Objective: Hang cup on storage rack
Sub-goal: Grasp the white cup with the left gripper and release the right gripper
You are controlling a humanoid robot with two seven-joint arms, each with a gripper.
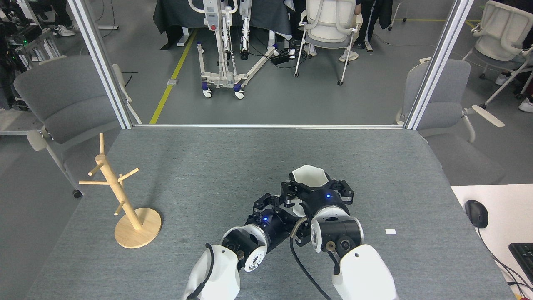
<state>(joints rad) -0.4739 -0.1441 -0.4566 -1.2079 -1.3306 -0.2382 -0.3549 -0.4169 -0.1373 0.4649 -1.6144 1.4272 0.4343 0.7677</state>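
Right gripper (316,192) closed around cup (309,176), rim up, held at body so handle side is presumably left free. Left gripper (271,203) spread open just left of cup, seemingly posed for handover. Rack (118,196) stood well to left on surface (216,166), nearer left arm.

The cup (309,176) looks matt white ceramic, the storage rack (120,196) at nine o'clock is pale smooth wood, and the table (208,158) wears grey felt-like rough cloth.
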